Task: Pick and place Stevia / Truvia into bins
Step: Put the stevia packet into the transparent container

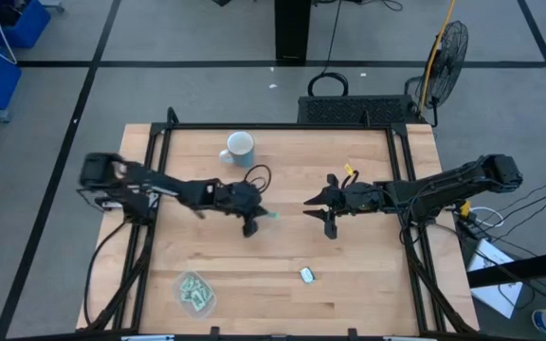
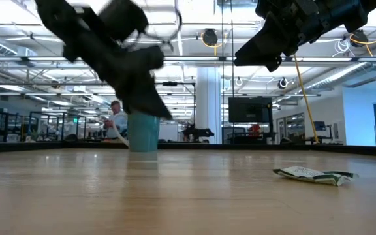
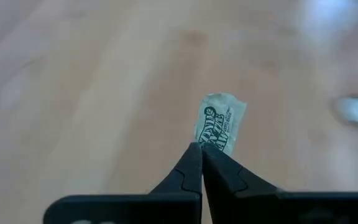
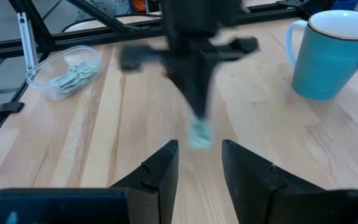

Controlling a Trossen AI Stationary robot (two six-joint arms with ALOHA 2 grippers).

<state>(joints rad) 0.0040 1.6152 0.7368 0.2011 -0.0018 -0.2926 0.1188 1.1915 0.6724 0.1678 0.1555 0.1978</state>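
Where left end effector [image 3: 201, 152] pinches: Stevia packet [image 3: 220, 122].

Pale green packet [image 3: 220, 127] pinched, lifted.

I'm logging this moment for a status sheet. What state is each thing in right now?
left gripper: shut on a packet, above the table's middle.
held packet: hanging from the fingertips, off the wood.
loose packet: lying flat on the table, untouched.
clear bin: open, already holding several packets.
mug: upright at the far edge.
right gripper: open, holding nothing, facing the left one.
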